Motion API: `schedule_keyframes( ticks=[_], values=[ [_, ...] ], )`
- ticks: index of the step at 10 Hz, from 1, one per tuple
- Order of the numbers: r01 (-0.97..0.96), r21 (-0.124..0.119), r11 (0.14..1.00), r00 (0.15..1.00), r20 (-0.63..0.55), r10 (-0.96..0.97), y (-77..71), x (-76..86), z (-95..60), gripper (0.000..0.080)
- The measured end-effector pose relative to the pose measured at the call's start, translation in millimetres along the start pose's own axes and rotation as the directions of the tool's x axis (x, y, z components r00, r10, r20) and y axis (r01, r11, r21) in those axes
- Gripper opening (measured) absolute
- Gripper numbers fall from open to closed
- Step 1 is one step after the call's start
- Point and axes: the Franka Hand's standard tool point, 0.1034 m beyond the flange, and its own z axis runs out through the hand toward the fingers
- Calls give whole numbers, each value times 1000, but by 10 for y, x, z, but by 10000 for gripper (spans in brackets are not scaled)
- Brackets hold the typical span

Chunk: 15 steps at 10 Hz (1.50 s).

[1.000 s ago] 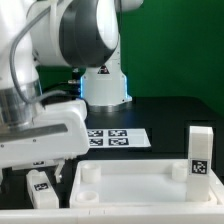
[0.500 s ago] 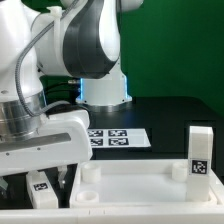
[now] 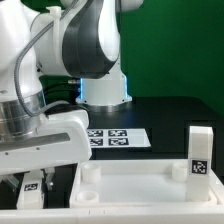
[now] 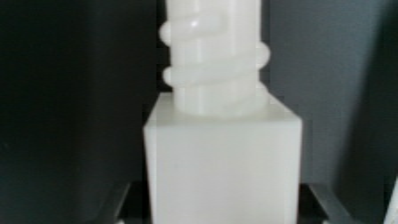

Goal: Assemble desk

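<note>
The white rimmed tabletop (image 3: 130, 181) lies at the front of the black table. One white tagged leg (image 3: 199, 152) stands upright at its corner on the exterior view's right. A second tagged leg (image 3: 31, 190) lies on the table just beyond the tabletop's end on the exterior view's left. My gripper (image 3: 36, 188) is down around that leg. In the wrist view the leg (image 4: 221, 150) fills the middle with its threaded peg (image 4: 214, 50) pointing away. The dark fingers (image 4: 128, 205) lie against both of its sides, so my gripper (image 4: 221, 208) looks shut on it.
The marker board (image 3: 118, 138) lies flat behind the tabletop. The robot's white base (image 3: 104, 88) stands at the back. The arm's large white body (image 3: 40, 130) hangs over the table on the exterior view's left.
The arm has come down slightly over the leg. The leg between the fingers has shifted a little toward the exterior view's left in the last half second.
</note>
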Motion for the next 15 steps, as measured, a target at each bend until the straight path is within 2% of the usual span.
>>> schedule_keyframes(
  ticks=[2, 3, 4, 5, 6, 7, 8, 10, 11, 12, 13, 14, 15],
  values=[
    [-64, 18, 998, 998, 4, 64, -150, -203, -203, 284],
    [-107, 29, 994, 994, 3, 107, -346, -307, -332, 284],
    [-129, 41, 991, 992, 2, 129, -641, -409, -465, 284],
    [-166, 42, 985, 986, -13, 167, -901, -446, -526, 284],
    [-167, 34, 985, 985, -31, 168, -1050, -454, -509, 284],
    [-151, 30, 988, 988, -22, 151, -959, -473, -482, 284],
    [-161, 30, 986, 987, -22, 162, -930, -474, -480, 284],
    [-160, 30, 987, 987, -20, 161, -951, -483, -476, 284],
    [-175, 36, 984, 984, -9, 176, -1049, -585, -473, 284],
    [-188, 46, 981, 982, 10, 188, -1207, -777, -478, 284],
    [-222, 40, 974, 975, 0, 222, -1401, -940, -472, 284],
    [-271, 36, 962, 963, 2, 271, -1656, -1104, -436, 284],
    [-292, 23, 956, 957, -1, 292, -1790, -1146, -424, 284]
  ],
)
